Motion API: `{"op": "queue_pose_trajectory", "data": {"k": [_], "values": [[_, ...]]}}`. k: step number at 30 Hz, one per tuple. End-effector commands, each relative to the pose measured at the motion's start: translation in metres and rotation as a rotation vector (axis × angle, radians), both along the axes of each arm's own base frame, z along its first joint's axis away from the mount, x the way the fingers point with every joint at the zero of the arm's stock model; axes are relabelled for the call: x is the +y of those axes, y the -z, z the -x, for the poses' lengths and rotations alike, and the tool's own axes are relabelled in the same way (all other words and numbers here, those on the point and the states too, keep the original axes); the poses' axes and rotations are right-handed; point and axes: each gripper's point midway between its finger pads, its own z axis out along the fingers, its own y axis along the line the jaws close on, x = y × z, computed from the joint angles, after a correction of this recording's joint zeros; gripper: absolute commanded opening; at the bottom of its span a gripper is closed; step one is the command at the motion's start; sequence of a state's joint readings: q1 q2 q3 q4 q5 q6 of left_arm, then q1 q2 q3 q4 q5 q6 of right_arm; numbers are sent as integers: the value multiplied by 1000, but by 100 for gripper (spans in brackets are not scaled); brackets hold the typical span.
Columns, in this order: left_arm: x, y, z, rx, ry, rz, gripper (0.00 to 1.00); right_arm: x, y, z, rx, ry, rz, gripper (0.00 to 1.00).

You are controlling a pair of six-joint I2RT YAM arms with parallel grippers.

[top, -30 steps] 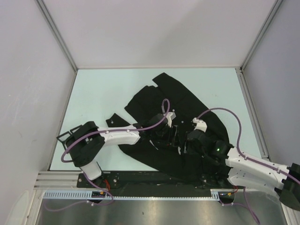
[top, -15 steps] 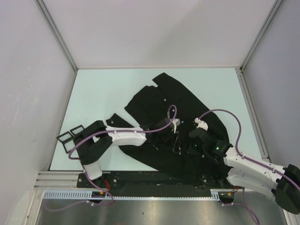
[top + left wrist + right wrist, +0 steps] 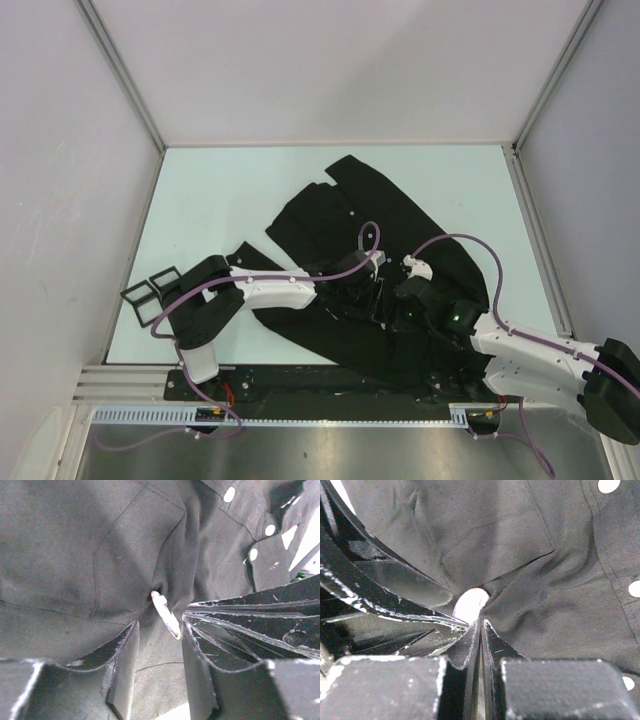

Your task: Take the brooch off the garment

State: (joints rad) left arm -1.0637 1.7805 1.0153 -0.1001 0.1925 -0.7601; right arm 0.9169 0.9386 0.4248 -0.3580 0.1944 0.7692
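Observation:
The garment (image 3: pixel 400 215), a black button-up shirt, lies rumpled across the table, and both grippers meet low over its middle. The brooch (image 3: pixel 166 614) is a small white oblong pinned in a pucker of cloth. My left gripper (image 3: pixel 160 625) is open, its fingers standing on the cloth to either side of the brooch's near end. My right gripper (image 3: pixel 481 621) is shut, its tips pinched together at the near edge of the brooch (image 3: pixel 470 605). The right gripper's fingers (image 3: pixel 250 615) reach in from the right. In the top view the brooch shows as a small white spot between the gripper tips.
White shirt buttons (image 3: pixel 229 494) run along the placket beyond the brooch. The pale table (image 3: pixel 220 200) shows bare to the left and behind the garment. Grey walls and metal posts (image 3: pixel 125 80) enclose it. The garment's hem hangs by the arm bases (image 3: pixel 420 385).
My left gripper slid right over the cloth and its jaws narrowed round the brooch. My right gripper edged left and went from open to shut at the brooch.

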Motion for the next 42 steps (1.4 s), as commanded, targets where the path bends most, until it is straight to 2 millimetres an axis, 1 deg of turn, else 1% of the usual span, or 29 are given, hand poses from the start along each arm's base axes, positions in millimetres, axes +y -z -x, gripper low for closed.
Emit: {"op": "queue_pose_trajectory", "data": {"k": [1, 3, 4, 10, 14, 18, 24, 25, 26, 27, 35, 39, 42], "values": [[-7, -13, -9, -28, -18, 21, 46, 2, -2, -6, -23, 14, -3, 6], [-7, -15, -12, -35, -27, 20, 46, 3, -2, -6, -24, 10, -4, 6], [-6, -12, -12, -33, -28, 13, 46, 3, -1, -5, -21, 11, -3, 6], [-5, -10, -15, -35, -37, 10, 37, 2, 2, -5, -14, 14, 7, 5], [-7, -11, -15, -34, -32, 20, 28, 5, 2, -5, -14, 5, 4, 5], [-7, -13, -14, -34, -31, 23, 21, 5, 3, -6, -15, 7, 8, 5], [-9, -13, -8, -19, -18, 29, 10, 8, 4, -6, -9, 10, -3, 4], [-10, -13, -7, -15, -21, 30, 7, 8, 6, -5, -3, 9, 3, 4], [-10, -13, -5, -11, -21, 30, 2, 8, 7, -6, 0, 14, 6, 4], [-10, -13, -5, -9, -24, 30, 1, 8, 8, -5, 1, 13, 7, 3], [-12, -16, -3, 16, -58, 18, 0, 9, 9, -6, 3, 19, 5, 1], [-12, -17, 1, 42, -79, 11, 0, 11, 11, -6, 4, 20, 8, 0], [-11, -18, 2, 52, -100, -3, 0, 9, 13, -5, 10, 36, 20, 0]]}}
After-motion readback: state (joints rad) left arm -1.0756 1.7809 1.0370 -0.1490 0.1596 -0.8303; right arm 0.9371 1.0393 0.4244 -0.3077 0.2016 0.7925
